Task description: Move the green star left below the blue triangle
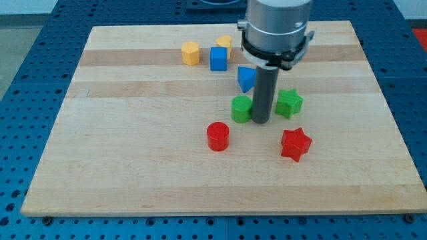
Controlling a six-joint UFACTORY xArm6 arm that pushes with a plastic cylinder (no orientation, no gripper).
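**A:** Looking at the board (pixel 133 167), where does my tip (pixel 260 123) stand?

**B:** Planted between the green cylinder (pixel 241 109), which it touches or nearly touches at its nine o'clock, and the green star (pixel 289 103), just beside it at about two o'clock. It is a bare rod, so nothing is clasped or carried; it can only shove.

**A:** And the star against its goal?

**B:** The blue triangle (pixel 245 79) sits at eleven o'clock from the tip. The star lies at about four o'clock from that triangle, so it isn't under it yet. I judge the step in hand to be lining up the push.

**A:** What does the next move call for?

**B:** The tip is on the star's wrong side. It would need to circle round to the star's three o'clock, then drive toward nine. The green cylinder already fills the spot at the triangle's six o'clock, so expect crowding. The red cylinder (pixel 217 136) and red star (pixel 295 144) sit clear, toward six.
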